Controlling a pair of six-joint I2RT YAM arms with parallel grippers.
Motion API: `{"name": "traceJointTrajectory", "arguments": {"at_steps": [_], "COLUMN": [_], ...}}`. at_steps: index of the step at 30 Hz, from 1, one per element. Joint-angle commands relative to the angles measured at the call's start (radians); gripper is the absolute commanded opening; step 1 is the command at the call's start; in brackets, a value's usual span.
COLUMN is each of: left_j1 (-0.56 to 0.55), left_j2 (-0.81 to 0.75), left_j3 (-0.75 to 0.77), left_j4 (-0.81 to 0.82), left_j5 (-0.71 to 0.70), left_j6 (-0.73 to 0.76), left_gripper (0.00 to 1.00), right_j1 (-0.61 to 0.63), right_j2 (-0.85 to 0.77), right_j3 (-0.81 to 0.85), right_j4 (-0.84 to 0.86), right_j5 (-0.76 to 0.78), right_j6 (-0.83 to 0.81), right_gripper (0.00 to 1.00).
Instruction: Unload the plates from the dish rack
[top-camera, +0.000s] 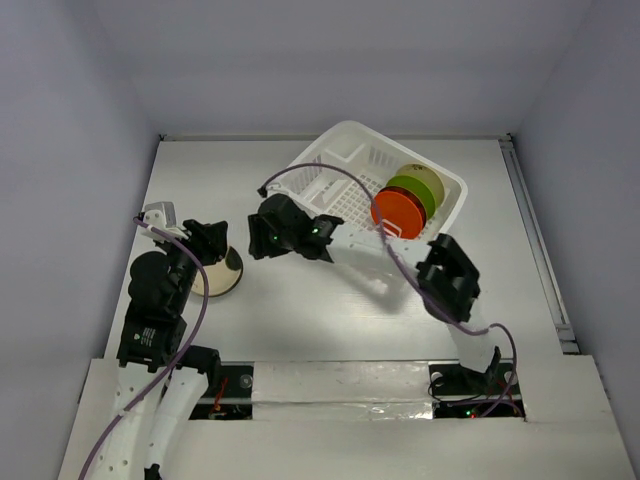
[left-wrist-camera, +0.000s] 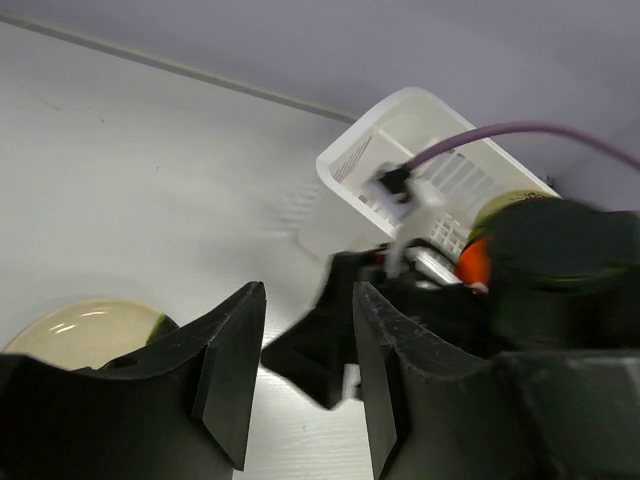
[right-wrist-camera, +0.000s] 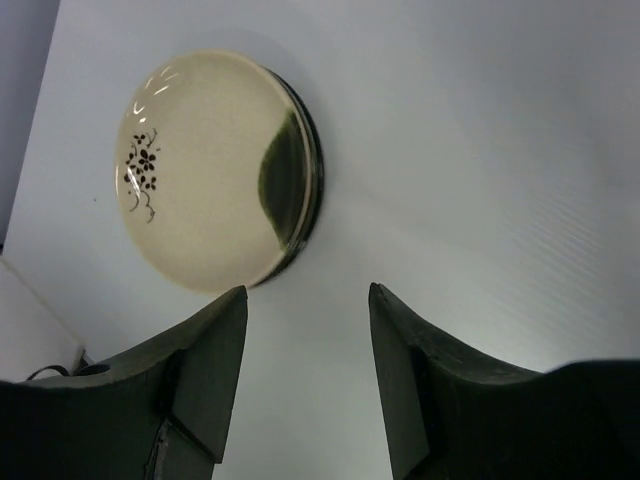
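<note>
The white dish rack (top-camera: 345, 150) stands at the back right and holds an orange-red plate (top-camera: 398, 212), a yellow-green plate (top-camera: 418, 193) and a tan plate (top-camera: 422, 174) on edge. A cream plate (top-camera: 228, 275) with a small flower motif (right-wrist-camera: 145, 170) lies on the table at the left, stacked on a dark-rimmed plate (right-wrist-camera: 314, 175). My left gripper (top-camera: 218, 243) is open and empty just beside and above this stack. My right gripper (top-camera: 256, 240) is open and empty over bare table between stack and rack, its fingers pointing at the stack (right-wrist-camera: 306, 295).
The right arm (top-camera: 450, 280) reaches across the front of the rack. A purple cable (top-camera: 330, 172) loops over the rack's near side. The left wrist view shows the rack (left-wrist-camera: 400, 130) and the right gripper's body (left-wrist-camera: 320, 340) close ahead. Walls enclose the table.
</note>
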Motion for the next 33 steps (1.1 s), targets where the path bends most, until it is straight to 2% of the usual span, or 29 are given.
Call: {"name": "traceJointTrajectory", "arguments": {"at_steps": [1, 5, 6, 9, 10, 15, 20, 23, 26, 27, 30, 33], "left_j1": [-0.005, -0.005, -0.005, -0.005, -0.005, -0.005, -0.005, -0.005, -0.005, -0.005, -0.005, -0.005], "left_j2": [-0.01, -0.01, -0.012, -0.013, -0.013, -0.012, -0.018, -0.021, -0.021, -0.024, -0.024, -0.025], "left_j3": [0.037, 0.036, 0.036, 0.034, 0.034, 0.031, 0.03, 0.03, 0.03, 0.03, 0.03, 0.03], "left_j4": [0.031, 0.029, 0.031, 0.035, 0.037, 0.037, 0.031, 0.029, 0.029, 0.031, 0.029, 0.034], "left_j5": [0.005, 0.008, 0.009, 0.014, 0.015, 0.02, 0.018, 0.018, 0.02, 0.023, 0.029, 0.029], "left_j6": [-0.003, -0.003, -0.002, -0.003, -0.002, -0.002, 0.001, 0.001, 0.0, 0.001, 0.0, 0.001], "left_gripper": [0.37, 0.37, 0.37, 0.37, 0.37, 0.37, 0.37, 0.37, 0.37, 0.37, 0.37, 0.37], "right_j1": [0.005, -0.022, -0.035, -0.099, -0.111, -0.159, -0.22, -0.243, -0.303, -0.318, -0.374, -0.403], "right_j2": [-0.249, -0.447, -0.475, -0.547, -0.558, -0.541, -0.453, -0.411, -0.393, -0.397, -0.425, -0.431], "right_j3": [-0.077, -0.151, -0.174, -0.251, -0.269, -0.34, -0.335, -0.327, -0.32, -0.324, -0.361, -0.38], "right_j4": [-0.016, -0.159, -0.179, -0.29, -0.32, -0.365, -0.362, -0.348, -0.354, -0.353, -0.333, -0.331], "right_j5": [0.188, 0.404, 0.428, 0.426, 0.399, 0.322, 0.261, 0.235, 0.254, 0.259, 0.244, 0.247], "right_j6": [-0.133, -0.257, -0.274, -0.347, -0.361, -0.411, -0.431, -0.432, -0.342, -0.316, -0.225, -0.145], "right_gripper": [0.56, 0.52, 0.58, 0.88, 0.9, 0.92, 0.9, 0.79, 0.39, 0.22, 0.08, 0.04]}}
